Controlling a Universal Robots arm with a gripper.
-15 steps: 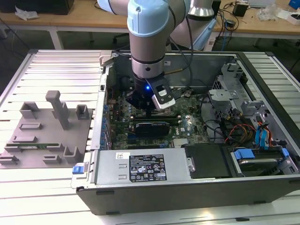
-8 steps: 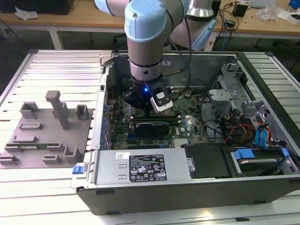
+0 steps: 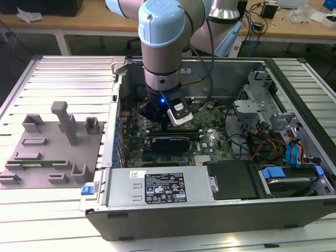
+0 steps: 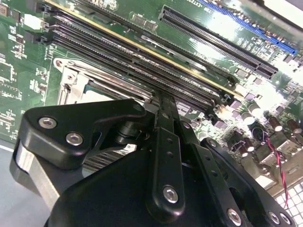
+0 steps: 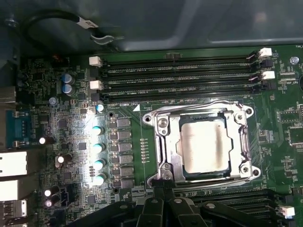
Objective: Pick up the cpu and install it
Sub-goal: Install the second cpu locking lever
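Gripper [image 3: 157, 116] hangs low inside the open pc case [image 3: 210, 210], right over the motherboard [image 5: 71, 118]. In the second wrist view the black fingers [image 4: 163, 137] look pressed together w/ nothing visible between them, so it reads as closed & empty. Going down in size: case, then the green motherboard w/ its long memory slots [image 5: 180, 75], then the socket frame [image 5: 161, 142], then the cpu [image 5: 206, 146]. In the first wrist view the cpu lies flat inside the socket frame, silver top up, just beyond the fingertips. Judgement: pick & place look done; step in hand is the seating/finish part. Next move calls for checking the chip sits square & level in the shut frame, w/ gentle straight-down contact only
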